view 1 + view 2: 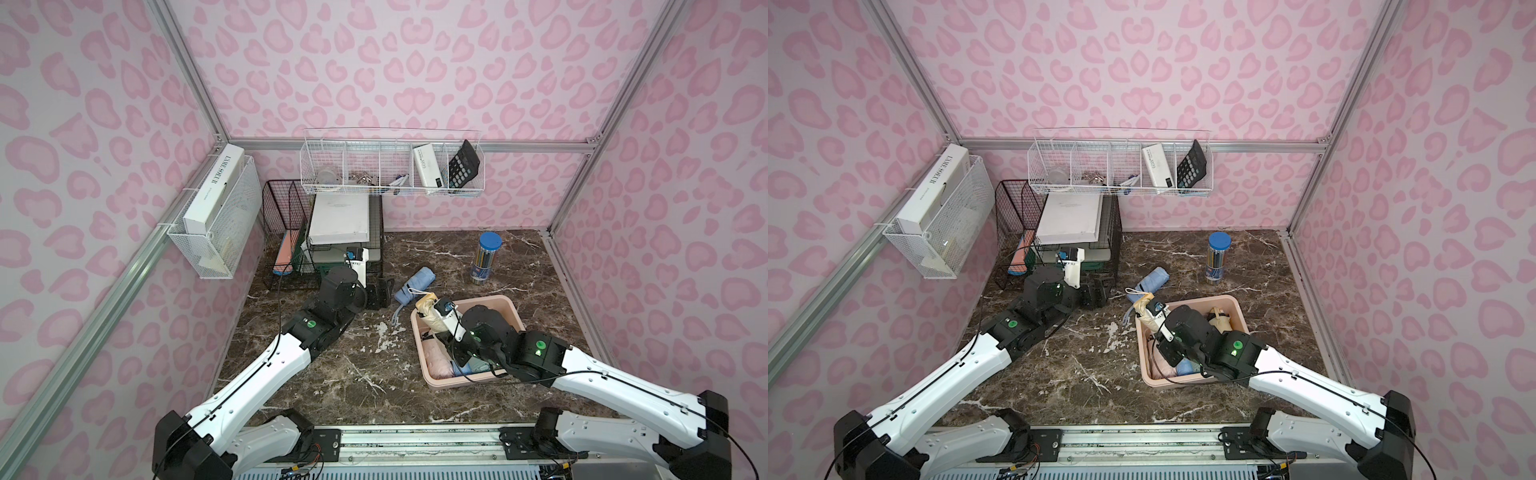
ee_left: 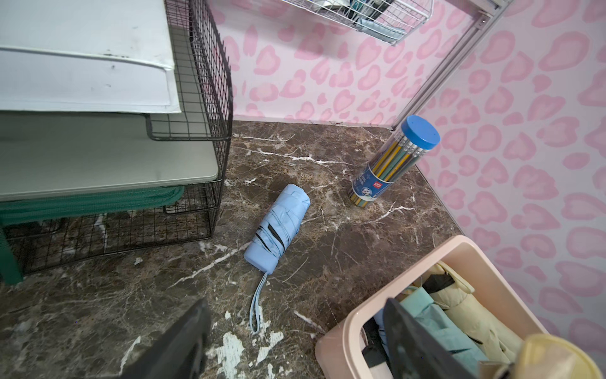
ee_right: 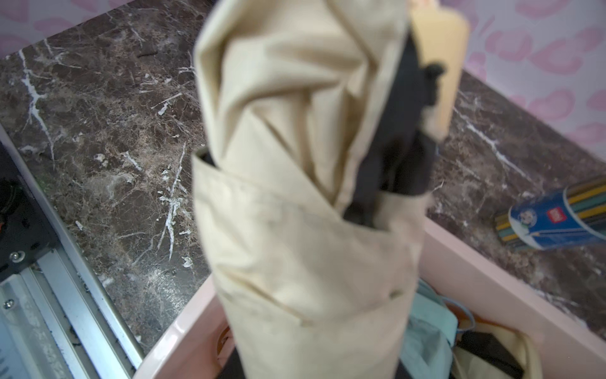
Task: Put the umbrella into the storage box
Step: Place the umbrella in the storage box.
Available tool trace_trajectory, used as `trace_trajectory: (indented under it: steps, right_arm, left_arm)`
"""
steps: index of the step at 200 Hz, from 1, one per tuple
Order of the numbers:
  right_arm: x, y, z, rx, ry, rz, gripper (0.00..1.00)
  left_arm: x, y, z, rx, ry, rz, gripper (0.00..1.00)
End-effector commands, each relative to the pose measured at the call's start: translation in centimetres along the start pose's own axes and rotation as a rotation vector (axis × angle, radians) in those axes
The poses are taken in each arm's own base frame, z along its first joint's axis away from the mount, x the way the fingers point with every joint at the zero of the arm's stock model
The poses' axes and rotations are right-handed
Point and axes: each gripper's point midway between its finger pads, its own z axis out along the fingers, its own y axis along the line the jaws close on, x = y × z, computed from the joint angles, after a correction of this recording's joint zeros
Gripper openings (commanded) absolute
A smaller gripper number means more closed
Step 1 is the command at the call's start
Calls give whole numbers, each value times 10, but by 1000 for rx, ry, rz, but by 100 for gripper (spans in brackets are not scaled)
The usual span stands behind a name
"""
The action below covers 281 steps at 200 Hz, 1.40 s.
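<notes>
My right gripper (image 1: 437, 328) is shut on a cream folded umbrella (image 1: 430, 313) (image 3: 295, 197). It holds the umbrella tilted over the far left corner of the pale pink storage box (image 1: 510, 306) (image 1: 1234, 303). The cloth hides its jaws in the right wrist view. A light blue folded umbrella (image 1: 415, 284) (image 2: 278, 226) lies on the marble table beyond the box, with its wrist strap trailing toward the front of the table. My left gripper (image 1: 380, 293) (image 2: 295, 315) stands open and empty just left of the blue umbrella, well above the table.
The box holds teal (image 2: 439, 325), cream and pink folded umbrellas (image 1: 438, 359). A blue-lidded pencil jar (image 1: 484, 257) stands at the back right. A black wire file rack (image 1: 291, 232) fills the back left. White wire baskets (image 1: 390, 166) hang on the walls.
</notes>
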Motion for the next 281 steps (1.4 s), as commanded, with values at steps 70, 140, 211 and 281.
trace_trajectory:
  steps: [70, 140, 211, 281]
  right_arm:
    - [33, -7, 15, 82, 165, 335, 15]
    - [49, -13, 19, 91, 274, 430, 16]
    - [61, -9, 26, 60, 374, 498, 18]
    - [67, -7, 40, 36, 430, 520, 20]
  left_arm:
    - [12, 33, -5, -167, 8, -124, 82]
    - [20, 44, -8, -215, 17, -158, 82]
    - [25, 50, -11, -251, 33, -166, 82]
    - [27, 53, -11, -265, 39, -155, 81]
